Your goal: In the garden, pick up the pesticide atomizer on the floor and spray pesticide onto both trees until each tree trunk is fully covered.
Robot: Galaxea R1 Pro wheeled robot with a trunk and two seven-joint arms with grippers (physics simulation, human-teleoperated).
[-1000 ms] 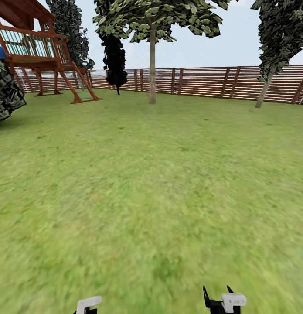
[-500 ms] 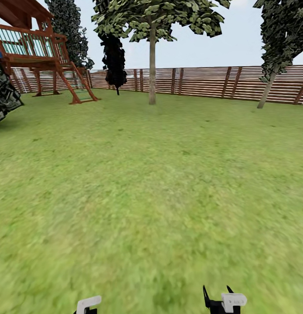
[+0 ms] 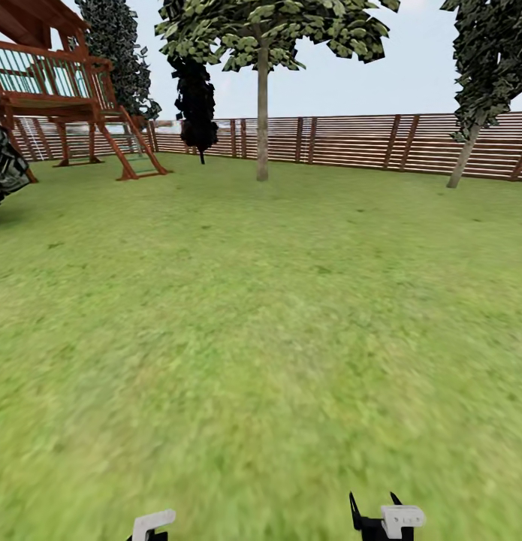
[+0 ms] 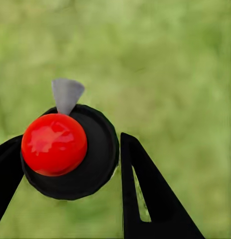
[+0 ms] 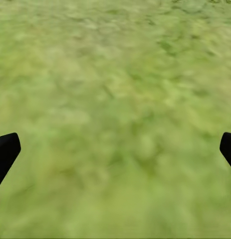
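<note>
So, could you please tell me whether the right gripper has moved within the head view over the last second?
No. The right gripper sits at the same spot by the frame's bottom edge; the fence shifts only through camera motion.

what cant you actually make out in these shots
- Black bottle with red cap, left wrist view: label and body hidden beneath the cap.
- Left gripper, head view: fingers cut off by the bottom edge.
- Right gripper, right wrist view: only the spread tips show.
- Wooden play tower, head view: cropped at the left edge.

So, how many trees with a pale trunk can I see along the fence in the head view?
2. One tree stands upright near the middle of the fence; the other tree leans at the right end. The dark foliage at the left may hide more trunks.
</note>
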